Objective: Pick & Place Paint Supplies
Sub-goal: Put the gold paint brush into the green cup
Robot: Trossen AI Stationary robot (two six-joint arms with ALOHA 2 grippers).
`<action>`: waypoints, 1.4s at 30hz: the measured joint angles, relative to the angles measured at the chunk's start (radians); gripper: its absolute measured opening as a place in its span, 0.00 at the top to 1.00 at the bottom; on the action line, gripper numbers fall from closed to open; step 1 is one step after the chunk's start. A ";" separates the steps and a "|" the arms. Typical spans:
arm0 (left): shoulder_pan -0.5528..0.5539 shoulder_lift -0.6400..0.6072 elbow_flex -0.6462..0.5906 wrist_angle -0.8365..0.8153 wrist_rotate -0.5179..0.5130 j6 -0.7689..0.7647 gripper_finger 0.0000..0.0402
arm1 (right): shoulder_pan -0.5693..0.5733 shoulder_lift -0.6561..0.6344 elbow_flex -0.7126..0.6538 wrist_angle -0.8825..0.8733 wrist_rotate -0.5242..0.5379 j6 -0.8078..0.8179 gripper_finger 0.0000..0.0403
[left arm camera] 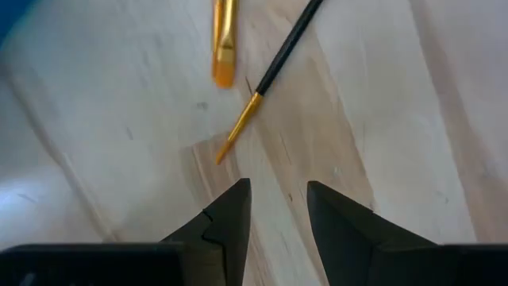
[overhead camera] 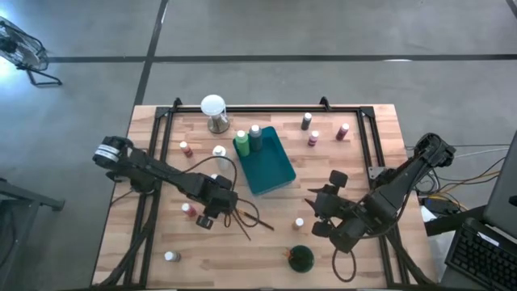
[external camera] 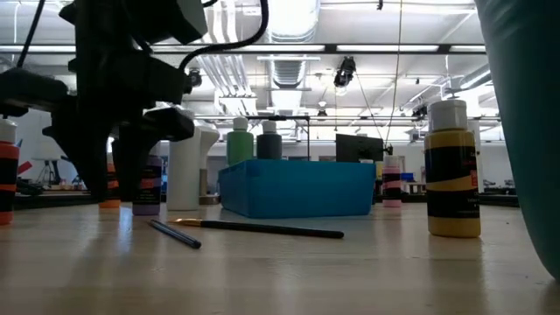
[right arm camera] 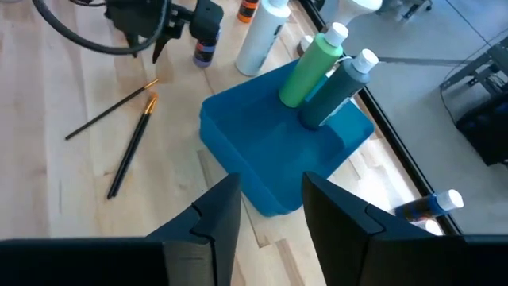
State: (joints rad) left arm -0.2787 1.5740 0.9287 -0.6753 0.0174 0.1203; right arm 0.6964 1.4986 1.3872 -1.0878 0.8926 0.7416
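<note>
High view: the butcher-block table (overhead camera: pixel 347 162) of pale wooden strips is seen framed by black metal rails, with the teal rectangular tray (overhead camera: pixel 269 166) lying near its middle, smooth-walled and open-topped. Two tall green bottles (overhead camera: pixel 248 140) with white caps are stood at the tray's far end, one light green and one dark. A white globe on a metal base (overhead camera: pixel 213 112) is placed just beyond the tray, towards the far left. A dark round object (overhead camera: pixel 301 258) is seen at the near edge. Small white-capped paint bottles are scattered well apart: a dark one (overhead camera: pixel 306 121) and two reddish ones (overhead camera: pixel 328 134) at the far right, a red one (overhead camera: pixel 185 148) and a white one (overhead camera: pixel 219 152) to the left of the tray, and a white one (overhead camera: pixel 170 256) at the near left corner. A yellow bottle (external camera: pixel 452 171) with a dark label is shown upright in the low view.

The left gripper (overhead camera: pixel 220 202) is held low over the wood left of the tray, its dark fingers (left arm camera: pixel 226 226) narrowly parted with nothing between them. Three thin brushes (overhead camera: pixel 252 220) with dark handles and orange ends are laid just beside it, untouched. The right gripper (overhead camera: pixel 321 212) is hung to the right of the tray, its fingers (right arm camera: pixel 214 214) slightly apart and empty
</note>
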 joint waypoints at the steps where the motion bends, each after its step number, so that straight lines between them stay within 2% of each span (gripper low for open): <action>1: 0.000 0.006 0.004 -0.002 0.001 0.010 0.67 | -0.001 0.000 0.000 0.000 0.000 -0.001 0.69; 14: 0.023 0.054 0.089 -0.039 -0.022 0.222 0.67 | -0.010 0.000 0.001 0.008 -0.014 0.016 0.73; 25: 0.047 0.073 0.098 -0.051 -0.064 0.331 0.67 | -0.010 -0.002 0.009 0.013 -0.022 0.011 0.63; 34: 0.059 0.128 0.098 -0.047 -0.038 0.360 0.67 | -0.010 -0.004 0.005 0.014 -0.034 0.011 0.57; 42: 0.062 0.174 0.101 -0.028 -0.006 0.369 0.67 | -0.010 -0.004 0.003 0.016 -0.036 0.011 0.56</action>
State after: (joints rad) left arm -0.2169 1.7482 1.0298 -0.7037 0.0111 0.4891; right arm 0.6865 1.4944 1.3901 -1.0720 0.8564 0.7524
